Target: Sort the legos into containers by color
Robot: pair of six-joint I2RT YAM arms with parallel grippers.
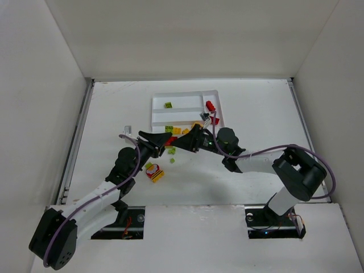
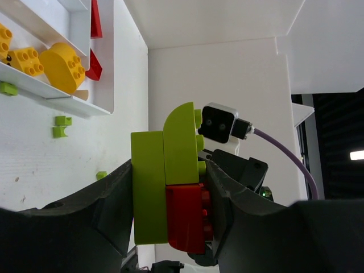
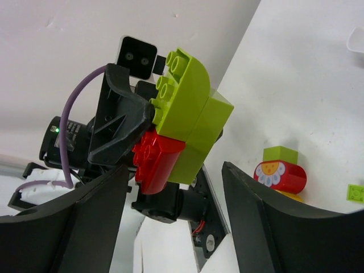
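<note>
We hold the green-and-red brick clump [image 3: 187,114] clamped in the left gripper [image 2: 170,187], raised above the desk [image 1: 267,114] beside the tray's [image 1: 185,94] near edge. Our right gripper [image 3: 175,176] stands apart, flanking it.

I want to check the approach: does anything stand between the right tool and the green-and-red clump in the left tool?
Nothing visible does. The left tool grips the clump by its sides, and the right tool faces it with jaws apart, only air between them.

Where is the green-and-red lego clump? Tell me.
The lego clump is clamped in the left gripper, mid left wrist view, off the white tray's near edge, facing the right gripper.
</note>
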